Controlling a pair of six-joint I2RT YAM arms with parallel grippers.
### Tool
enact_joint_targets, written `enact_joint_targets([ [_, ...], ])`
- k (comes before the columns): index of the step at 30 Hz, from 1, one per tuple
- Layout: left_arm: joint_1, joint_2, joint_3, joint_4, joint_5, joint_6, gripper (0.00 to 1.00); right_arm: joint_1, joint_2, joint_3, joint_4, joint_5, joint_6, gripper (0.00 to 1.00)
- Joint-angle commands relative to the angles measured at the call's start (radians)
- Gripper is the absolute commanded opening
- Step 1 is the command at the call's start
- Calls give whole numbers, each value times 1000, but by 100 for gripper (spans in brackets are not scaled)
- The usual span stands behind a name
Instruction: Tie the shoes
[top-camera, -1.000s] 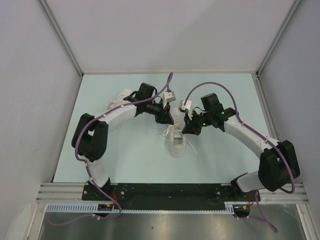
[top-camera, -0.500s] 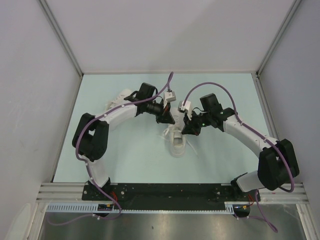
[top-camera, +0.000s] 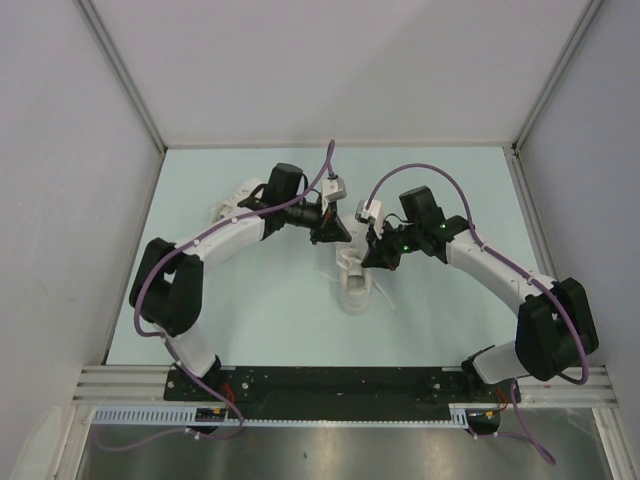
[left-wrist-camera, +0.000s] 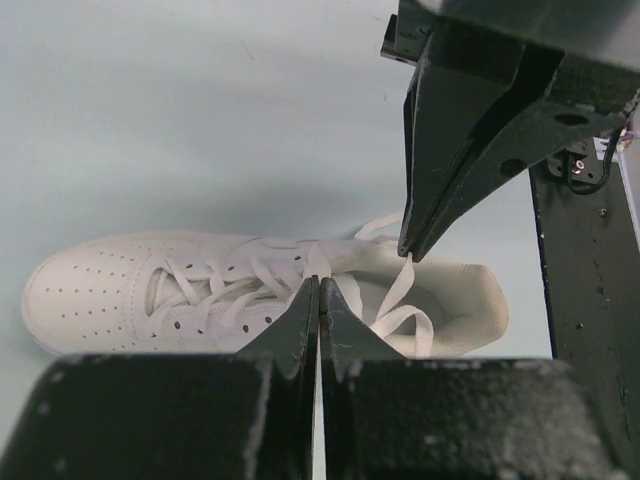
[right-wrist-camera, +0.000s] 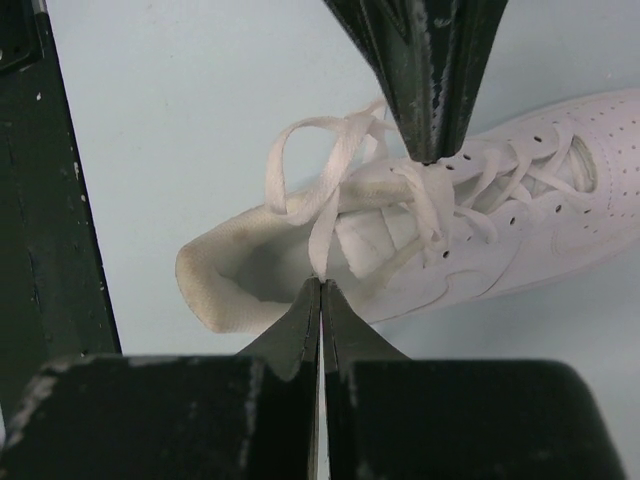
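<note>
While the left gripper (left-wrist-camera: 318, 288) and right gripper (right-wrist-camera: 320, 285) each pinch a thin white lace (right-wrist-camera: 322, 225) just above the small white perforated low-top sneaker (left-wrist-camera: 100, 290) beneath them, draw the strands apart evenly, keeping tension so neither slips.

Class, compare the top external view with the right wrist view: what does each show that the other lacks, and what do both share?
Only the top external view shows the left arm and right arm whole, their purple cables and the grey side walls. Only the right wrist view shows the laces clearly: one strand pinched in the shut right gripper, others gathered at the shut left gripper. Both show the white shoe with the two grippers at its laces.
</note>
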Motion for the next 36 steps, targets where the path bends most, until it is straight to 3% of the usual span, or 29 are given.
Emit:
enact_joint_targets([
  [1, 1, -46, -15, 24, 55, 9, 0, 3, 3, 6, 95, 9, 86, 0],
  [23, 4, -45, -26, -39, 113, 43, 0, 37, 75, 6, 245, 138, 284, 0],
  [31, 6, -33, -6, -143, 107, 126, 0, 32, 84, 4, 239, 178, 316, 0],
  [33, 6, -20, 14, -180, 109, 136, 6, 29, 89, 4, 237, 186, 316, 0],
  [34, 6, -20, 20, -192, 106, 155, 18, 30, 91, 4, 237, 187, 313, 0],
  [36, 13, -22, 37, -200, 98, 164, 22, 30, 92, 4, 236, 192, 308, 0],
])
